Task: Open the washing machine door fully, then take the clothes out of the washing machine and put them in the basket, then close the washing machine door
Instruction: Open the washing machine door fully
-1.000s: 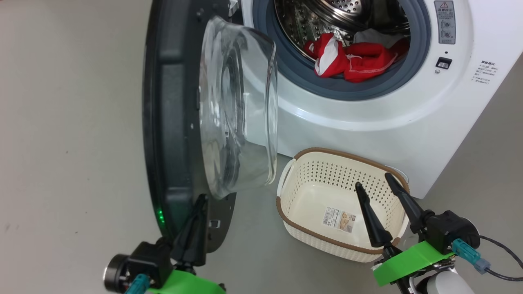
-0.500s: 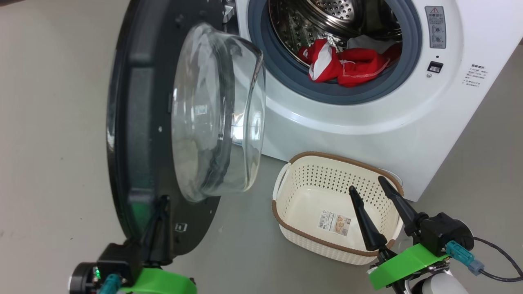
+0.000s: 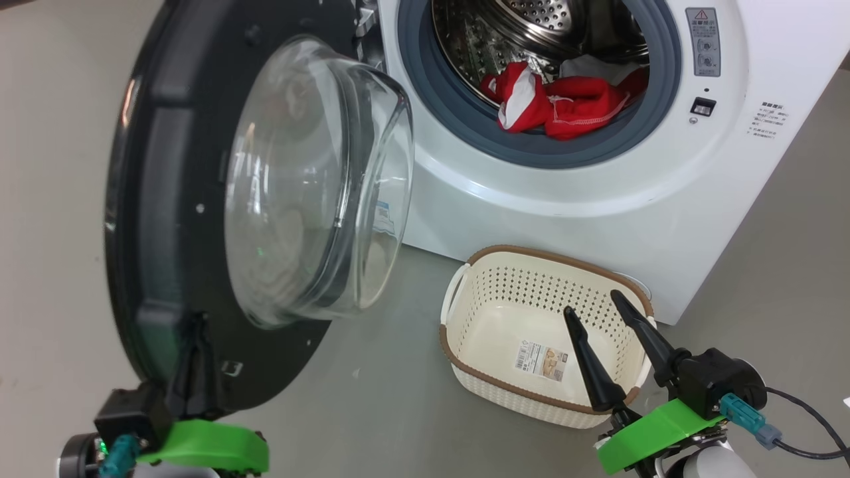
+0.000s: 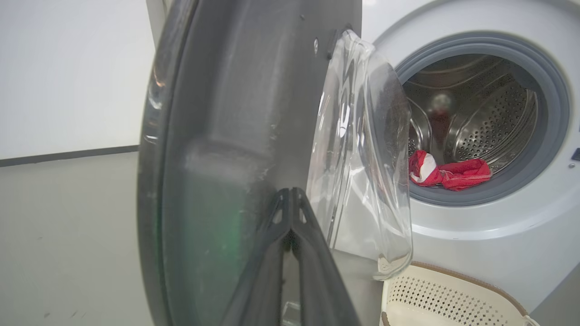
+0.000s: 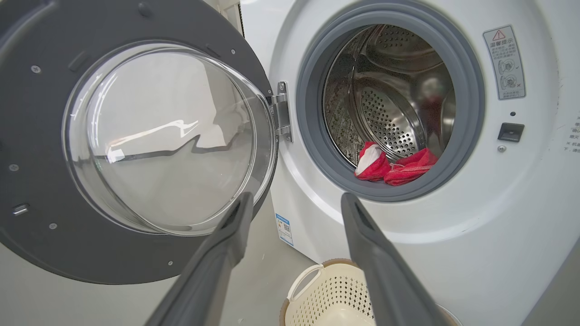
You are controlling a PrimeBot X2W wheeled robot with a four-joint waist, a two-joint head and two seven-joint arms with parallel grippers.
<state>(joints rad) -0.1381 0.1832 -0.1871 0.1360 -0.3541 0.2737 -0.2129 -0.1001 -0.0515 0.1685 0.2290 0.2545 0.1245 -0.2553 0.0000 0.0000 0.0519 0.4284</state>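
**Head view:** My left gripper [image 3: 197,326] has its 2 fingers pressed together with nothing between them. Their tips lie against the dark inner face of the washing machine door [image 3: 166,199], near its lower edge. The door stands swung well away from the washing machine [image 3: 597,199], its glass bowl [image 3: 299,186] bulging toward the opening. The clothes [image 3: 564,106], red with white, lie at the front lip of the drum. The basket [image 3: 531,292] sits on the floor just in front of the machine, holding nothing but a sticker. My right gripper [image 3: 593,304] hangs over the basket's near edge, fingers spread wide and empty.

**Left wrist view:** My closed fingers [image 4: 290,213] meet in 1 point on the door [image 4: 217,136], so I judge I am pushing it, not gripping it. Past the glass I see the clothes [image 4: 453,172] in the drum and a corner of the basket [image 4: 435,299] below.

**Right wrist view:** My parted right fingers [image 5: 226,240] frame the machine's front. The door [image 5: 41,226] faces me almost flat, hanging on its hinge [image 5: 282,111]. The clothes [image 5: 398,165] rest inside the grey ring and the basket [image 5: 326,294] is beneath.

I judge step 1 nearly done. Every garment has yet to be lifted out, and closing the door comes last.
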